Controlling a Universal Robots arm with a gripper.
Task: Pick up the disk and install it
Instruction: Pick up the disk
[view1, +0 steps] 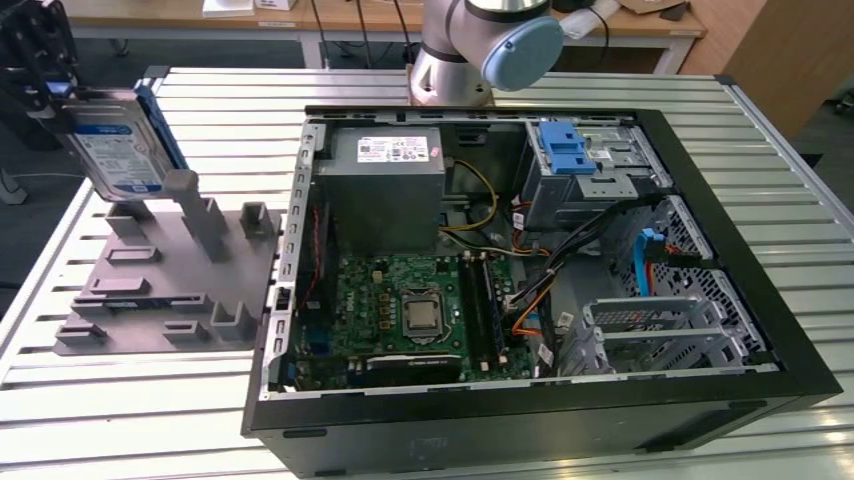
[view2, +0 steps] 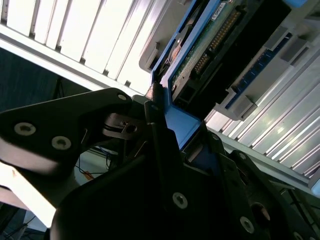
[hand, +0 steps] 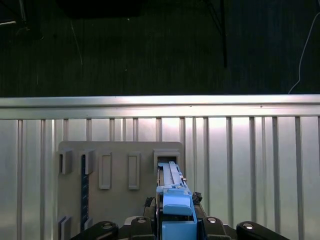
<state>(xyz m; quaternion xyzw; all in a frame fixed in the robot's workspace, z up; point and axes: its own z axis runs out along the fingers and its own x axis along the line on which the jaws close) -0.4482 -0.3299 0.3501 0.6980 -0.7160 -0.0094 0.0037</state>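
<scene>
The disk is a flat silver drive with a white-and-blue label and blue rails. It hangs upright at the exterior view's left, just above the grey slotted holder. My gripper is shut on its upper edge. In the first wrist view the disk shows edge-on, with my gripper closed on its blue rail above the holder. The second wrist view shows the disk's green circuit-board side and my gripper on the blue rail.
An open black computer case lies at the exterior view's right. Inside are a grey power supply, a motherboard, a metal bay with a blue latch and a metal cage. The arm's base stands behind the case.
</scene>
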